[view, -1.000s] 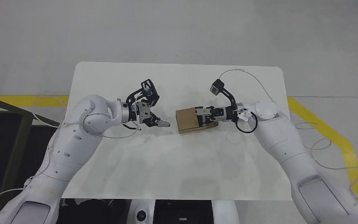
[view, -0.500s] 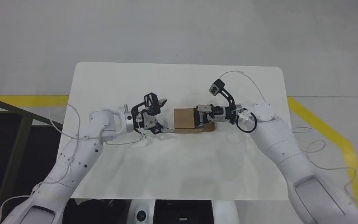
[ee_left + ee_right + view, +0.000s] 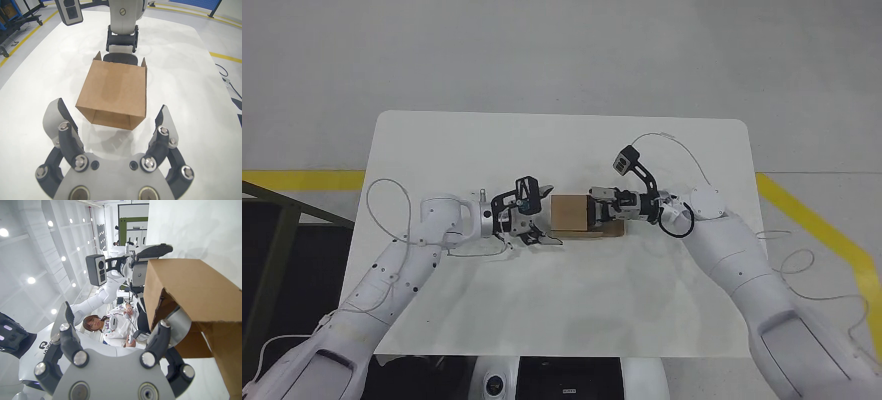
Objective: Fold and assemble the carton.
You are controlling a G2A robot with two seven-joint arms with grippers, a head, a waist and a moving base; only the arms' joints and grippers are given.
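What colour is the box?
Plain brown cardboard. The carton shows best in the left wrist view.

The carton (image 3: 113,91) lay just ahead of the left pincer (image 3: 112,105) and hid most of the right pincer (image 3: 115,315) behind it. From the left wrist, a dark pad and the wrist peeked over the carton's far rim, but the tips could not be seen. From the right wrist, one finger (image 3: 163,330) of the right pincer was inside the carton's open end, and its tip was lost behind a flap (image 3: 196,344). The carton ran off the picture's edge there, so part of it was cut off. It also covered part of the left pincer beyond it. From the top, the spot where the right pincer met the carton was too small to make out. The carton's underside was hidden, facing down above the table (image 3: 642,290).
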